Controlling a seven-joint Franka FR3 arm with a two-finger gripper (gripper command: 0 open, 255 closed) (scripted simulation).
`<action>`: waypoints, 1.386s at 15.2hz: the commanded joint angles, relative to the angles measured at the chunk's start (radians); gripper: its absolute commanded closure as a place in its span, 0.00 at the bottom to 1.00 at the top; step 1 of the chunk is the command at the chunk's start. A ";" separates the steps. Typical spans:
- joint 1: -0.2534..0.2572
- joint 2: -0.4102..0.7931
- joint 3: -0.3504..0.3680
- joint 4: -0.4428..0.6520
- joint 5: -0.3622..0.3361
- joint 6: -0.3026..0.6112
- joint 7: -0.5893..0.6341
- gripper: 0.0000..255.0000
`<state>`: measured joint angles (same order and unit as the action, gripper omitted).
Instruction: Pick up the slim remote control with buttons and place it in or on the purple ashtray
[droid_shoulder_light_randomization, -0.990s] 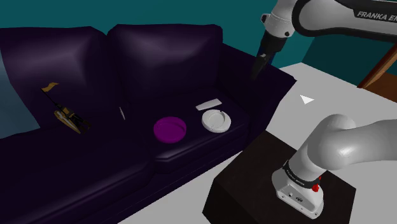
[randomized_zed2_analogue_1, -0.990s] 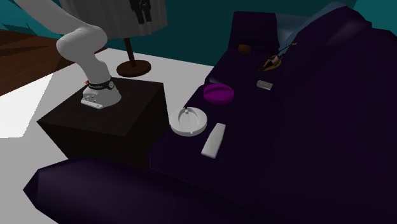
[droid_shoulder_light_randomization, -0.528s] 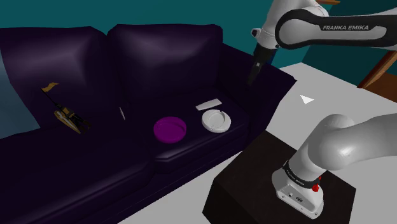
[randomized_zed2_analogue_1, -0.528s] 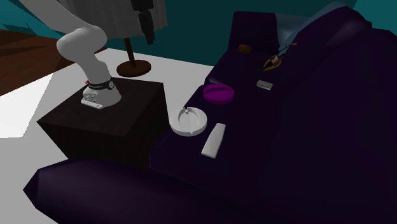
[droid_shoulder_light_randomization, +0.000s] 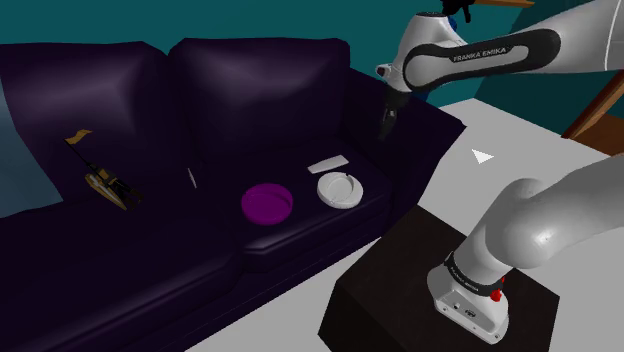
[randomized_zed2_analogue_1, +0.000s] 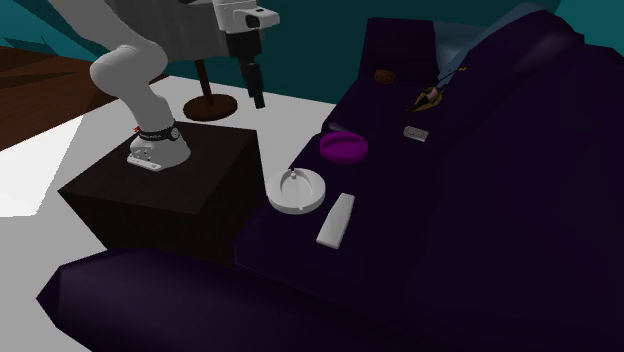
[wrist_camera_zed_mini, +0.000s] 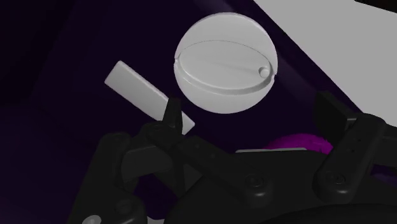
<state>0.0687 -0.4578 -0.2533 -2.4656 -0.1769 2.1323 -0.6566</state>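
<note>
1 white Franka arm (droid_shoulder_light_randomization: 530, 235), dark joints. In the shoulder view the base link (droid_shoulder_light_randomization: 470, 288) stands upright at lower right; the link above it swells up and leaves the frame at the right edge. The forearm (droid_shoulder_light_randomization: 500, 52) re-enters along the top, lettered side to camera, sloping gently down toward that view's left. The wrist (droid_shoulder_light_randomization: 425, 62) bends sharply downward. The claw (droid_shoulder_light_randomization: 385, 125), all black, hangs below the wrist, tipped slightly left.

Second exterior view: base link (randomized_zed2_analogue_1: 150, 140) at left, claw (randomized_zed2_analogue_1: 257, 92) pointing near-vertically down under the white wrist (randomized_zed2_analogue_1: 245, 18).

Wrist view: 2 fingers (wrist_camera_zed_mini: 332, 114) stand well apart, rising from the black palm housing; claw (wrist_camera_zed_mini: 251, 108) gap wide.
</note>
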 joint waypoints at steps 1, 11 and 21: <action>0.016 0.082 -0.038 0.012 0.007 0.068 -0.082 0.00; 0.068 0.516 -0.150 0.205 0.200 0.262 -0.548 0.00; -0.036 0.941 -0.046 0.529 0.384 0.301 -0.937 0.00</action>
<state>0.0399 0.4427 -0.3141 -1.9694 0.1972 2.4299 -1.5648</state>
